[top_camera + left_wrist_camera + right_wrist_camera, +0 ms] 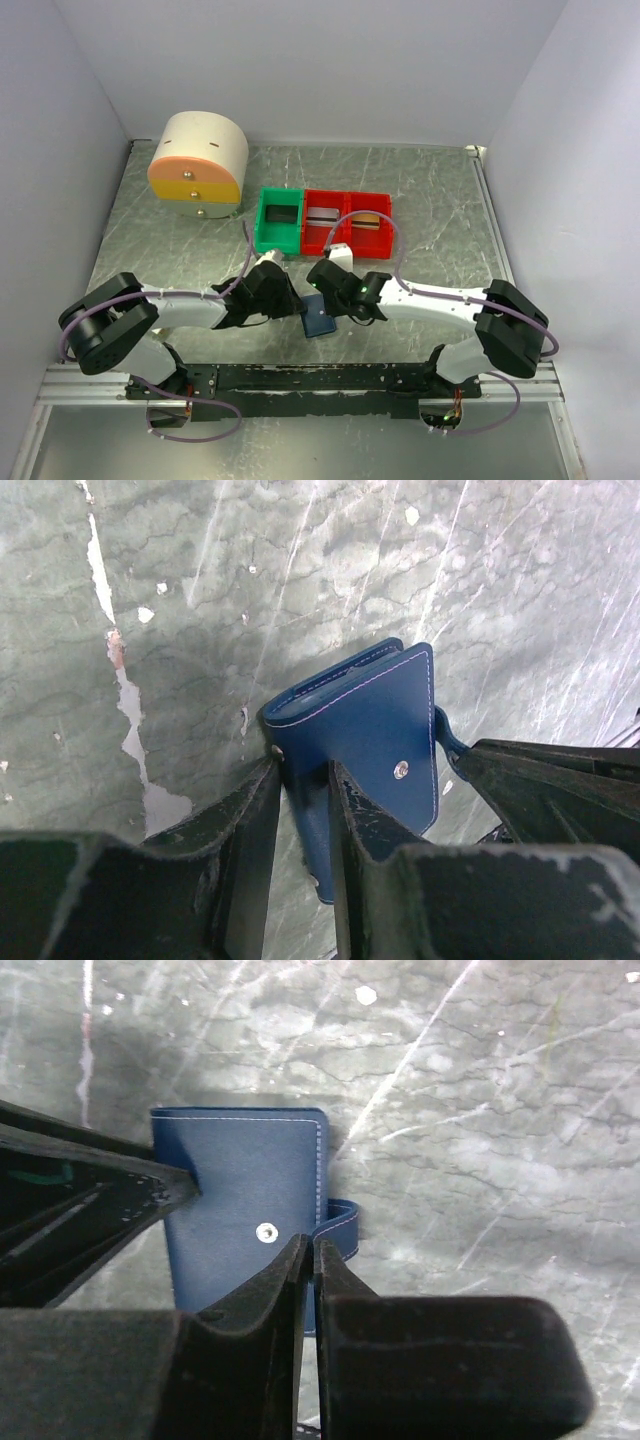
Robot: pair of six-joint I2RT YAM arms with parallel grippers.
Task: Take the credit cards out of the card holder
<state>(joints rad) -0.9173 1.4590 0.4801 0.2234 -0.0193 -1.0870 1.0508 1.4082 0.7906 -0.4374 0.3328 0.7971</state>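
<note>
The card holder (319, 320) is a closed navy wallet with a metal snap and a strap tab, between my two grippers near the table's front. In the left wrist view the card holder (370, 720) stands tilted, and my left gripper (303, 775) is slightly open at its lower left edge. In the right wrist view my right gripper (308, 1243) is nearly shut in front of the holder's (240, 1180) cover edge beside the strap tab (340, 1225). In the top view the left gripper (292, 305) and right gripper (338, 305) flank the holder. No credit cards show; the holder's inside is hidden.
A green bin (279, 222) and two red bins (347, 222) stand just behind the grippers, each holding flat items. A round cream drawer unit (198, 158) with orange and yellow fronts stands at the back left. White walls close in the grey table.
</note>
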